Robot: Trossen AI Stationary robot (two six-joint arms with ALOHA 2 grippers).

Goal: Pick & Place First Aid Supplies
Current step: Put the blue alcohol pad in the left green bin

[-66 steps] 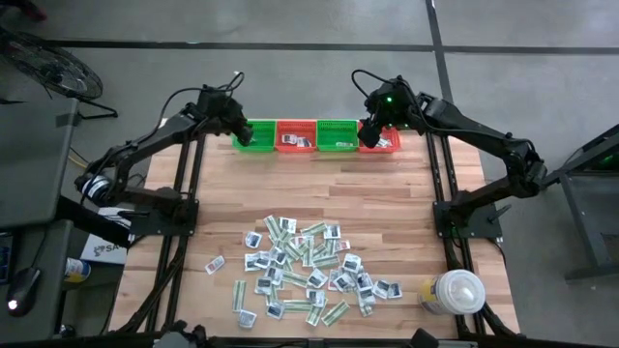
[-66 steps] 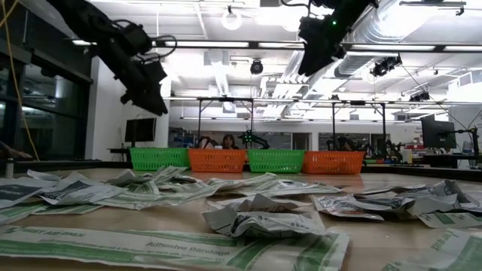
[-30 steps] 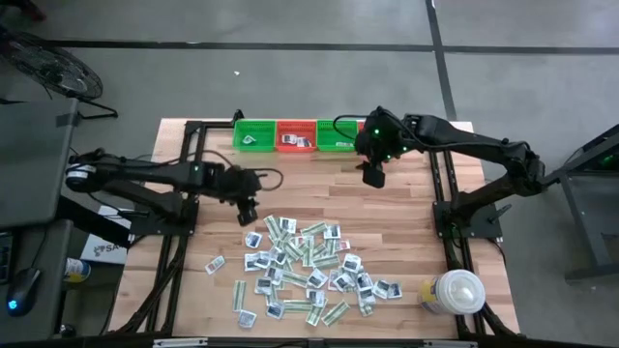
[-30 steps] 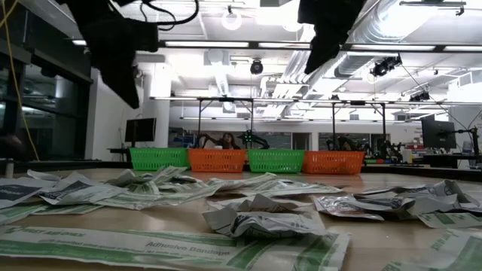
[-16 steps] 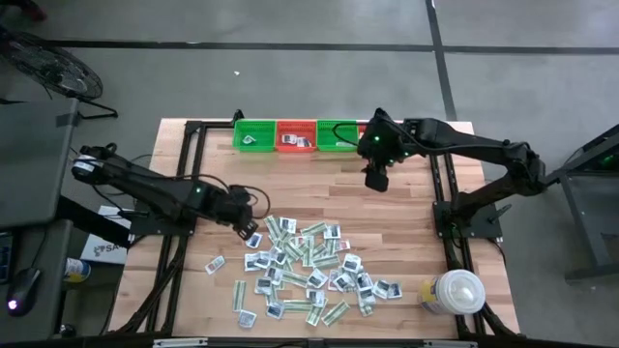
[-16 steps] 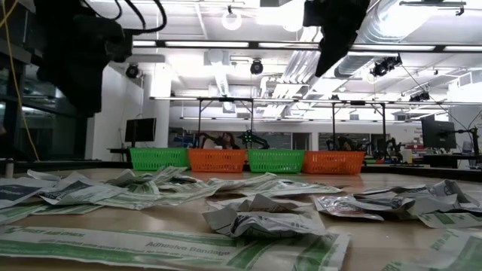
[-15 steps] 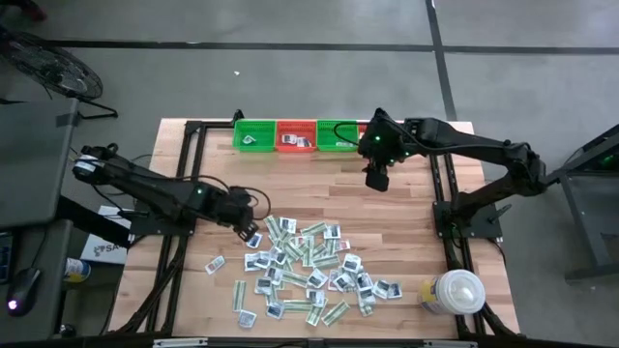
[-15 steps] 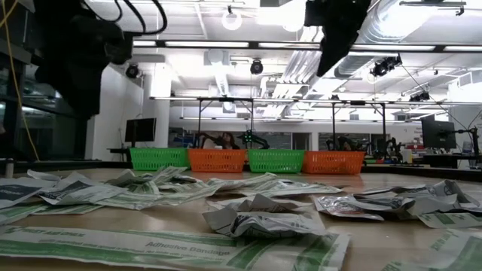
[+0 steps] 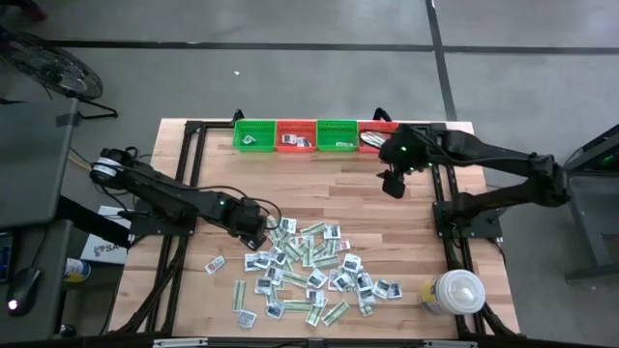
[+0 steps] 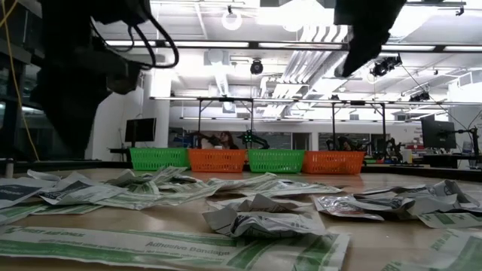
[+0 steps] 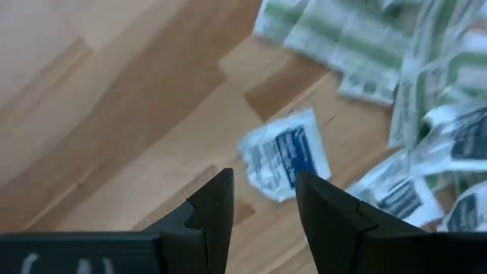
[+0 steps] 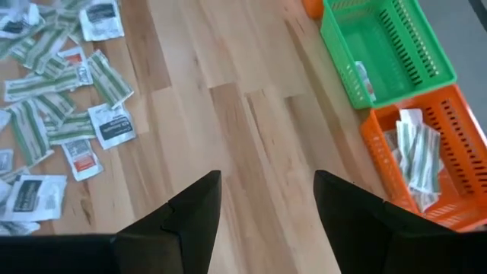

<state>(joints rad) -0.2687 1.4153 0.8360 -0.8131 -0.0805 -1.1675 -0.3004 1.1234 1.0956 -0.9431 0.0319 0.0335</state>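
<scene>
Flat crinkled packets [image 9: 308, 268], slatted wood table [image 9: 416, 232], mesh plastic baskets [image 9: 314, 135]

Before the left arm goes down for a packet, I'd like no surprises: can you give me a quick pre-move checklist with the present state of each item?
1. Left gripper open: ok, its jaws stand apart.
2. Nothing held between its fingers: ok.
3. Target ahead: ok, a white square packet with dark print lies alone on bare wood.
4. Gripper down at packet level: not yet, still a little above it.
5. Right gripper clear of the pile: ok, open and empty near the baskets.
</scene>
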